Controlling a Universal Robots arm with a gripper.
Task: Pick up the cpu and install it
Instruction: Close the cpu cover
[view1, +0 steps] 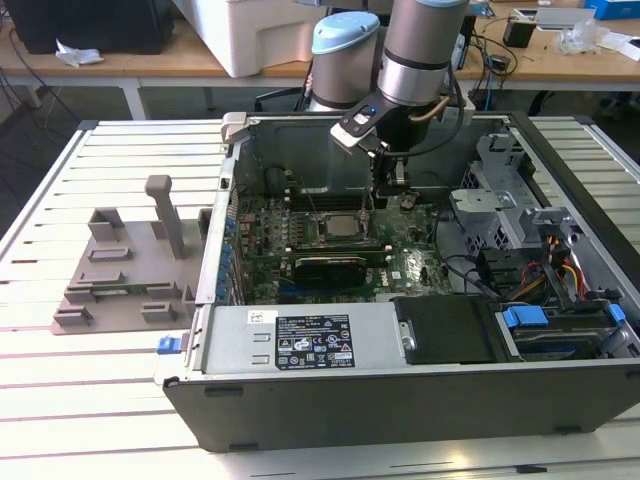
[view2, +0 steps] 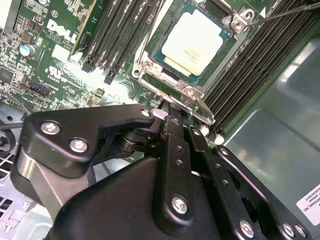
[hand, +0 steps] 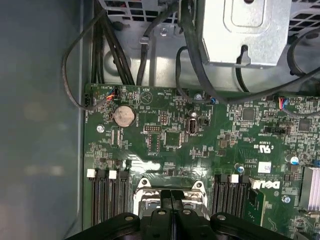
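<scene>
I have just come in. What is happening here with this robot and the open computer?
One robot arm reaches into the open dark metal computer case. Its black gripper, fingers closed together and seemingly empty, hangs at the edge of the metal-framed socket on the green motherboard. The small flat square cpu with the silvery-white top already lies inside that socket frame, apart from the gripper. Whether the gripper touches the frame, I cannot tell.
</scene>
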